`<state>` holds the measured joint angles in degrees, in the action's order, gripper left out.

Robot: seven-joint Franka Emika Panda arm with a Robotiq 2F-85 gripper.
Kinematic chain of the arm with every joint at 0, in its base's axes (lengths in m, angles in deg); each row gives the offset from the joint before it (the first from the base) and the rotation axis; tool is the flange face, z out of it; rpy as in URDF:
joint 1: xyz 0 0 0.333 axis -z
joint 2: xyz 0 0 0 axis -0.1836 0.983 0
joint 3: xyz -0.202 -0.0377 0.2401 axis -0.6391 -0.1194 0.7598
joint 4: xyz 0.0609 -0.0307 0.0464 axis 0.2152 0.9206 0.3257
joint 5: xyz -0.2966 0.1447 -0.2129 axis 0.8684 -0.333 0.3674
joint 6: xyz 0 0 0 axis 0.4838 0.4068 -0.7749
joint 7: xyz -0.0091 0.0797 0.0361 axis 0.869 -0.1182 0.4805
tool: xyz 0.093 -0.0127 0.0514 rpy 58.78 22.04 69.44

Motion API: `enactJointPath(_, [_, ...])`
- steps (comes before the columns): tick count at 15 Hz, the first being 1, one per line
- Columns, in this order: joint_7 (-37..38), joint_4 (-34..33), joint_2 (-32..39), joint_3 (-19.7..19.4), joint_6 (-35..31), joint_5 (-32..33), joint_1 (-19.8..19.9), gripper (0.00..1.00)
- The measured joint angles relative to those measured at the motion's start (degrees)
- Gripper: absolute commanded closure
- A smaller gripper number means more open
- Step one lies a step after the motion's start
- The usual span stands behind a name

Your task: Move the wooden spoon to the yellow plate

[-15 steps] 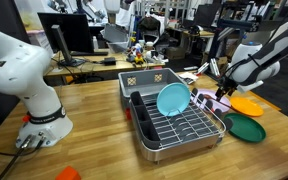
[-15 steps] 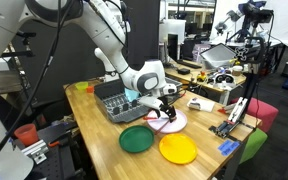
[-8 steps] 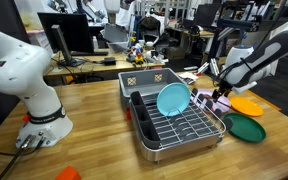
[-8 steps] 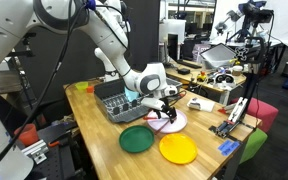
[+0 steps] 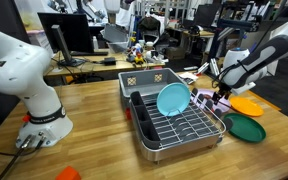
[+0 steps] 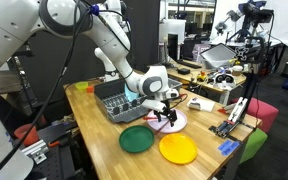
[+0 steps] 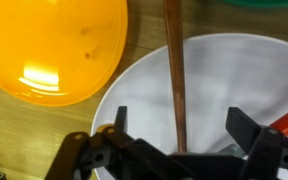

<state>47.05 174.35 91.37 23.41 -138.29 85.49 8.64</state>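
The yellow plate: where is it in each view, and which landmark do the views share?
In an exterior view: yellow plate at far right.
In an exterior view: yellow plate at bottom centre.
Wrist view: yellow plate at upper left.
Shared landmark: the pale pink plate next to it.

Bright, even indoor lighting in all three views.
In the wrist view a white glare patch sits on the yellow plate (image 7: 59, 45), and the end effector (image 7: 177, 120) reads dark and slightly soft. In both exterior views the bench (image 5: 94, 130) shows only faint shadows; the background is coarse.
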Motion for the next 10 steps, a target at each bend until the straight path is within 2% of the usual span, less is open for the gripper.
enactJointPath(1, [0.0,-0.4,0.3,0.0,0.4,0.0,0.0,0.26])
enactJointPath(10, [0.0,-3.8,2.3,0.6,2.6,0.0,0.0,0.90])
